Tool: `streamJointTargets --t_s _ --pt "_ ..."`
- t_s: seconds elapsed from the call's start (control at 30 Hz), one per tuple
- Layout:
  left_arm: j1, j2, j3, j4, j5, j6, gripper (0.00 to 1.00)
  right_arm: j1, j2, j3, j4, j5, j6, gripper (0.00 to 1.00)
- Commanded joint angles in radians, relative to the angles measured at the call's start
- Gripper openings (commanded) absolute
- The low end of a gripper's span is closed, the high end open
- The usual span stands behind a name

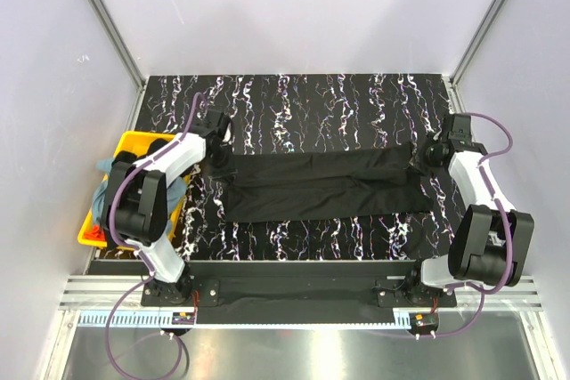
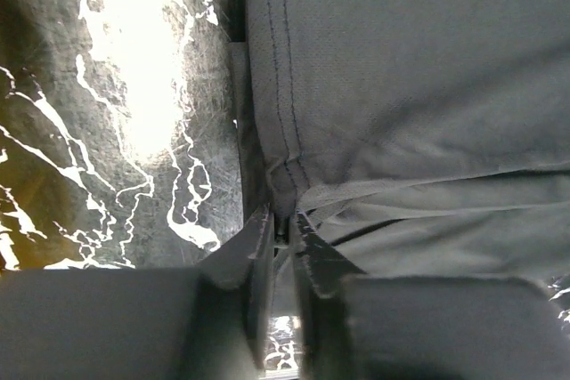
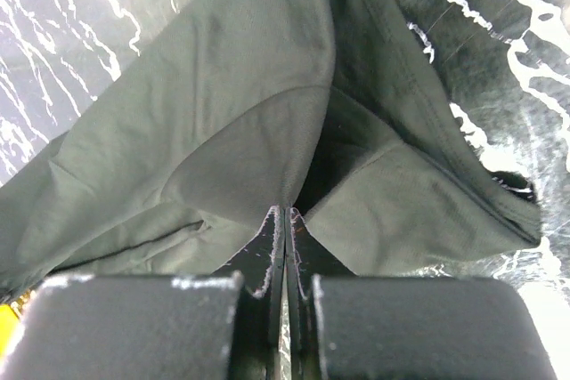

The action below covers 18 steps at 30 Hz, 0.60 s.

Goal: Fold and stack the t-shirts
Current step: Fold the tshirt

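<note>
One black shirt (image 1: 325, 186) lies in a long strip across the table (image 1: 312, 100), with bare top beyond its far and near edges. My right gripper (image 3: 285, 213) is clamped on its right end. My left gripper (image 2: 283, 224) sits at the left hem, jaws a crack apart; I cannot tell if they hold it. A bin (image 1: 125, 141) stands just left.

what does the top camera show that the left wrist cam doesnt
Only the top view: the whole black t-shirt spread in a long band, the right claw at its right end, the yellow bin with more clothes. Only the left wrist: the hem stitching and the left claw close up. Both: shirt on the marbled table.
</note>
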Motion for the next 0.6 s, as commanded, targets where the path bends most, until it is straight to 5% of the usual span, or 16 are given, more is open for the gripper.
streamJointTargets --t_s 0.0,0.1,0.13,0.2,0.57 --pt "-0.008 0.002 -0.002 0.01 -0.044 -0.006 0.25 -0.003 -0.038 -0.014 0.003 -0.047 0.021 0.0" --pt "-0.013 -0.03 0.028 -0.024 -0.091 -0.013 0.43 -0.003 -0.033 -0.024 0.003 -0.073 0.016 0.0" --pt "-0.019 -0.041 0.05 -0.025 -0.119 -0.012 0.55 -0.003 -0.033 -0.027 0.005 -0.07 0.016 0.0" --pt "-0.021 -0.043 0.076 -0.021 -0.113 0.005 0.62 -0.003 -0.038 -0.034 0.005 -0.065 0.018 0.0" --pt "-0.021 0.241 0.303 -0.006 -0.085 0.091 0.51 -0.003 -0.012 -0.044 0.034 -0.088 0.019 0.0"
